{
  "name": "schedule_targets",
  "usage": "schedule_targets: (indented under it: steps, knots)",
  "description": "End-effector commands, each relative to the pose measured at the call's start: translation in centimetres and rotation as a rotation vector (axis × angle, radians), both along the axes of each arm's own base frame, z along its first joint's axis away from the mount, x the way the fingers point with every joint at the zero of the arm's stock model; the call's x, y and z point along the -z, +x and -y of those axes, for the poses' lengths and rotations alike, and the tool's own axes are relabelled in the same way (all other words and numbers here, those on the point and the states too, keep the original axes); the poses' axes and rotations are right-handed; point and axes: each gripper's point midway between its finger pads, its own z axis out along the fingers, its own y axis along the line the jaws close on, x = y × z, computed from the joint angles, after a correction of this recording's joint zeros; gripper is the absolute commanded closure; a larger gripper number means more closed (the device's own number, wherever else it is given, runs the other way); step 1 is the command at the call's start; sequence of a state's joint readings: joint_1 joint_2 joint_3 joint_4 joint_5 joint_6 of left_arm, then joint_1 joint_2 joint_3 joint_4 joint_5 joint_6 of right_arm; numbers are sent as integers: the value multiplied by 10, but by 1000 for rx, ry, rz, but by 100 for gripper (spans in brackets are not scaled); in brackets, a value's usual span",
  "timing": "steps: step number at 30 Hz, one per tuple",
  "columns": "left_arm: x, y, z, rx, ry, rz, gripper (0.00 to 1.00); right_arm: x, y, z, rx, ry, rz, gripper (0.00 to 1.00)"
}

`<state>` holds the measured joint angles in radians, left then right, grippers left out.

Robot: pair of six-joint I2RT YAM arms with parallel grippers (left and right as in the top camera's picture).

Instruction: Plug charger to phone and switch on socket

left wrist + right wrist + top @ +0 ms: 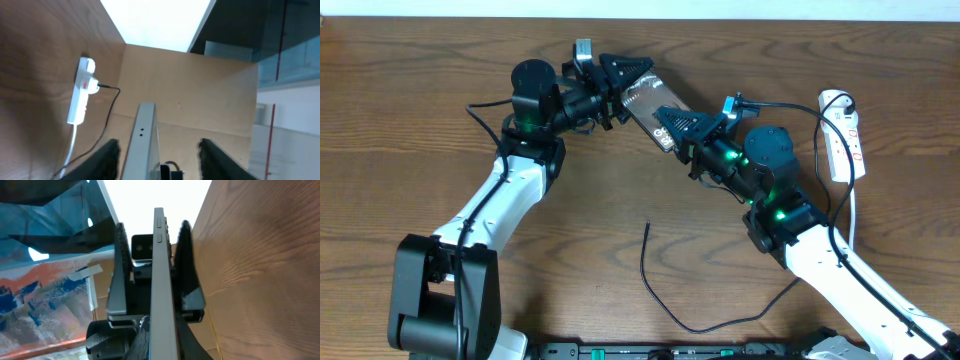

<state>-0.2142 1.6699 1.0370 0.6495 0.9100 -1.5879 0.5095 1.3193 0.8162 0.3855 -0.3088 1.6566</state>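
**Overhead view, upper centre.** I am holding the phone [645,100] raised above the table, its glossy face toward the camera. The right claw [675,125] is closing firmly on the lettered end. The left claw [632,80] is standing open around the opposite end.

**Left wrist view.** The phone [145,135] is running edge-on between the fingers [107,160], and a clear gap is showing toward the right of the frame.

**Right wrist view.** The phone [162,280] is filling the middle, edge-on.

**Other task items.** The socket [847,135] is lying at the right edge, well apart from both claws. The charger [655,290] is curling at lower centre, with its free tip apart from the phone.

**Surroundings.** The brown wood-grain table [570,230] is carrying everything. A pale wooden panel [200,90] is rising at its end.
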Motion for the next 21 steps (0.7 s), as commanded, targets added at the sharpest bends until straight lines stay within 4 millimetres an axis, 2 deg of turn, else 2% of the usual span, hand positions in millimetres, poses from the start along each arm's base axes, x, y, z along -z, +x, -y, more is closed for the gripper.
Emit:
schedule_targets:
  steps: [1, 9, 11, 15, 21]
  knots:
    - [-18, 1, -1, -10, -9, 41, 57, -17, 1, -1, 11, 4, 57, 99]
    - [-18, 1, -1, -10, -9, 41, 63, -17, -2, -5, 9, -5, 66, 99]
    - [-18, 1, -1, -10, -8, 41, 71, -17, -2, -5, 9, -5, 65, 99]
    - [-14, 2, -1, -14, -4, 24, 92, -17, -4, -9, 10, -6, 66, 99]
    - [-14, 2, -1, -14, -2, 22, 93, -16, -6, -13, 11, -10, 63, 99]
